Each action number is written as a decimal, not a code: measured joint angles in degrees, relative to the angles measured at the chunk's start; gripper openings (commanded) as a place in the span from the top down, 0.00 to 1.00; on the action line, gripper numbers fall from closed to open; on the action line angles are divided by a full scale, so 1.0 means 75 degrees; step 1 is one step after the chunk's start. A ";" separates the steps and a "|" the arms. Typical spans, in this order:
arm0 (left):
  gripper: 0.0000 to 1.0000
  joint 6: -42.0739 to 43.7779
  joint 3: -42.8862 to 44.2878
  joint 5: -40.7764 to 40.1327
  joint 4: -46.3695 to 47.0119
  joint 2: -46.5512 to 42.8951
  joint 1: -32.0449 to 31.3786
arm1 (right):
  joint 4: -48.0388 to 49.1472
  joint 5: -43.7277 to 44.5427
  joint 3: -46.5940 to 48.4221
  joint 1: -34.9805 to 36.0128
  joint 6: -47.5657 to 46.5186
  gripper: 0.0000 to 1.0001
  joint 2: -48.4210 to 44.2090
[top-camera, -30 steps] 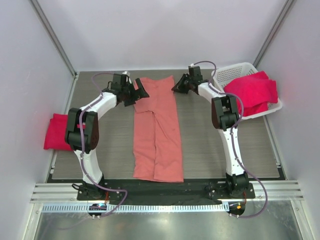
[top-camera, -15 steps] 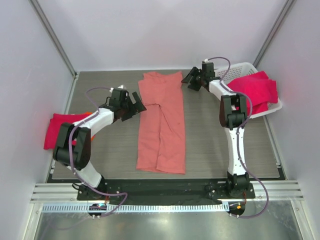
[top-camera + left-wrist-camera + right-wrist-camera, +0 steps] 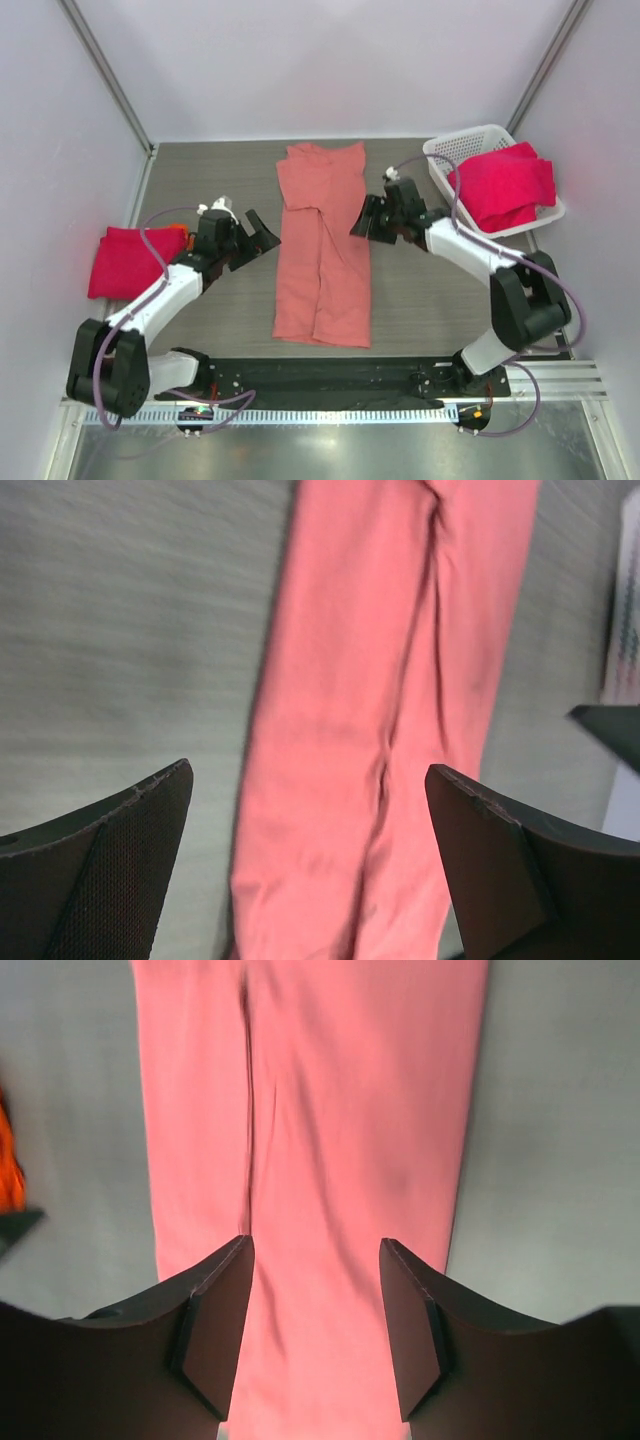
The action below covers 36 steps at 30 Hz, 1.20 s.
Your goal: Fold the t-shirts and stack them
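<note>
The pink tee (image 3: pixel 322 250) lies as a long narrow strip down the middle of the table (image 3: pixel 200 180), neck at the far edge. Its sides look folded in, so a crosswise fold seems next. The left gripper (image 3: pixel 255 232) hovers just beside the strip's left edge, jaws wide apart and empty. The right gripper (image 3: pixel 362 222) hangs at the right edge, jaws apart with nothing between them. Flanking the strip at mid-length suits a two-sided pinch. A folded red tee (image 3: pixel 125 262) rests at the left edge, probably the stack's base. More red cloth (image 3: pixel 505 185) waits in the basket (image 3: pixel 452 143) at the far right corner.
</note>
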 measured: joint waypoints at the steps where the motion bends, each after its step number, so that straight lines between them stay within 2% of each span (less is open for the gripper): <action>1: 0.02 -0.0061 -0.0146 -0.0029 -0.0082 -0.0294 -0.0172 | -0.0017 0.0111 -0.0592 0.0335 0.0099 0.42 -0.0498; 8: 0.10 -0.0428 -0.1204 -0.0230 -0.1011 -0.1897 -0.0801 | -0.0801 0.0697 -0.3019 0.1798 0.1096 0.44 -0.2200; 17: 0.19 -0.1314 -0.2611 -0.0227 -0.1900 -0.2868 -0.1830 | -0.1107 0.1070 -0.4336 0.3354 0.2766 0.52 -0.3535; 22: 0.23 -0.1775 -0.2643 -0.0341 -0.1845 -0.2774 -0.2728 | -0.1023 0.1099 -0.4800 0.3550 0.3328 0.54 -0.3768; 26: 0.37 -0.2130 -0.2643 -0.0425 -0.1734 -0.2582 -0.3296 | -0.0935 0.1125 -0.4945 0.3704 0.3608 0.53 -0.3937; 33: 0.43 -0.2439 -0.2745 -0.0487 -0.1798 -0.2646 -0.3555 | -0.0702 0.1032 -0.5234 0.3995 0.4030 0.59 -0.4191; 36: 0.46 -0.2521 -0.2847 -0.0495 -0.1903 -0.2879 -0.3570 | -0.0705 0.0982 -0.5418 0.4132 0.4202 0.65 -0.4430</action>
